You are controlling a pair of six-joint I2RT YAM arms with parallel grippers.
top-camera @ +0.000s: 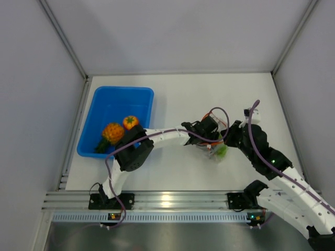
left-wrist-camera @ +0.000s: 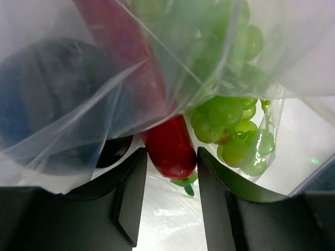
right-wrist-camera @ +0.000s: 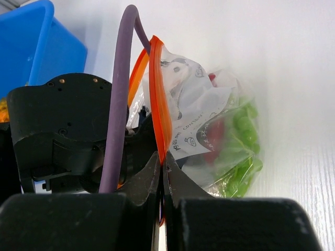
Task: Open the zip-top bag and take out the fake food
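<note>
The clear zip-top bag [top-camera: 215, 151] hangs at mid-table between both grippers. My right gripper [right-wrist-camera: 162, 159] is shut on its orange-red zip strip [right-wrist-camera: 159, 99], holding the bag [right-wrist-camera: 209, 110] up. My left gripper [left-wrist-camera: 170, 167] reaches into the bag's mouth. Its two fingers sit against either side of the red chili pepper's [left-wrist-camera: 168, 144] stem end. Green round pieces [left-wrist-camera: 230, 125] bunch to the right inside the plastic. A dark purple-black piece [left-wrist-camera: 112, 152] lies to the left behind the film. From above, the left gripper [top-camera: 209, 135] and right gripper [top-camera: 227, 138] nearly meet over the bag.
A blue tray [top-camera: 104, 104] stands at the left, holding an orange round piece [top-camera: 131, 122] and an orange bumpy piece with green leaves [top-camera: 111, 133]. A purple cable [right-wrist-camera: 120, 104] runs close past the zip strip. White walls close in the table on three sides.
</note>
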